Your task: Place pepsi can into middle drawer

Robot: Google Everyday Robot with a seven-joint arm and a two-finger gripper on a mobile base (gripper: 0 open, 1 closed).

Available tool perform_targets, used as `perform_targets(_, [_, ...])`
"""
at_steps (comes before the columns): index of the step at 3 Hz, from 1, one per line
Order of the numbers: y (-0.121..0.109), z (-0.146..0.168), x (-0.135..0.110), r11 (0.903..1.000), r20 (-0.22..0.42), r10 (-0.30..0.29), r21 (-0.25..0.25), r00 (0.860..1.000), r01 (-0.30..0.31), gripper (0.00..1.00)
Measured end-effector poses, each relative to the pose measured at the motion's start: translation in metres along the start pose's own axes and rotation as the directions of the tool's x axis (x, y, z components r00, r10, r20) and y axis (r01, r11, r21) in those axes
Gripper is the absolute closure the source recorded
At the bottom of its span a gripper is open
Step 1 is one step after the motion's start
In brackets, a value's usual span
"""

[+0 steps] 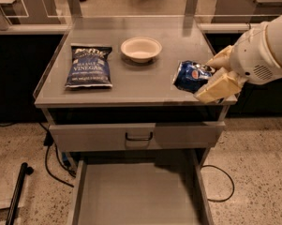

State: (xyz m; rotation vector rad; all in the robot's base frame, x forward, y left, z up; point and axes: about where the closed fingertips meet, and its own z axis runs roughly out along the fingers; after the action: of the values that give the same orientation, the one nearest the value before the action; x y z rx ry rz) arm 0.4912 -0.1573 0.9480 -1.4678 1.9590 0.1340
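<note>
High frontal view, gripper (210,77) at right
</note>
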Motion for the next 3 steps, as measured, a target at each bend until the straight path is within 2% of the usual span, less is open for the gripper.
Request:
perform_targets(1, [0.0,0.0,0.0,1.0,0.0,0.0,0.0,1.0,0.0,1.0])
perform_targets(2, [0.007,0.024,0.002,0.9992,0.019,0.019,-0.036,1.0,-0.019,1.0])
perform_targets(3, [0.033,0.064,0.015,0.9933,0.037,0.054,-0.104,0.998,-0.049,1.0])
